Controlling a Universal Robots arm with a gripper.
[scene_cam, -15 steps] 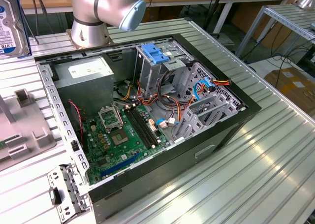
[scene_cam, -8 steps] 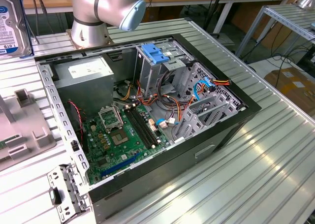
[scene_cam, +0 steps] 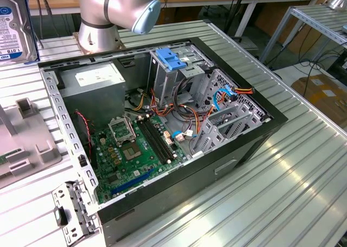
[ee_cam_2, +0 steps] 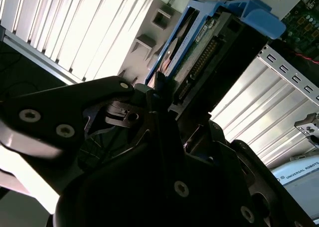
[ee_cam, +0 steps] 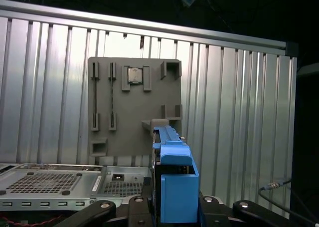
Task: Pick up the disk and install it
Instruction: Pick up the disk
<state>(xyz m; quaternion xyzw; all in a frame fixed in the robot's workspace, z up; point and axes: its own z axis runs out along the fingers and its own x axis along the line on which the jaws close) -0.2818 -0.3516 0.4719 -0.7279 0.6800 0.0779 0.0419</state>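
Note:
The disk [scene_cam: 14, 29], a silver hard drive with a white-and-blue label, stands upright above the table at the exterior view's far left. In the first wrist view the disk [ee_cam: 175, 179] is seen edge-on, its blue plastic rail facing the camera, clamped between the black fingers of my gripper [ee_cam: 175, 207]. In the second wrist view, my gripper [ee_cam_2: 160, 90] is shut on the near end of the disk [ee_cam_2: 209, 50], whose connector edge and blue tab point away. The disk hangs over the grey fixture, apart from the case.
The open computer case [scene_cam: 255, 144] lies on the ribbed metal table, with motherboard [scene_cam: 130, 149], grey power supply [scene_cam: 92, 84] and a drive cage topped by a light-blue latch [scene_cam: 171, 59]. A grey slotted fixture [ee_cam: 134, 107] lies under the disk. The arm's base [scene_cam: 100, 19] stands behind the case.

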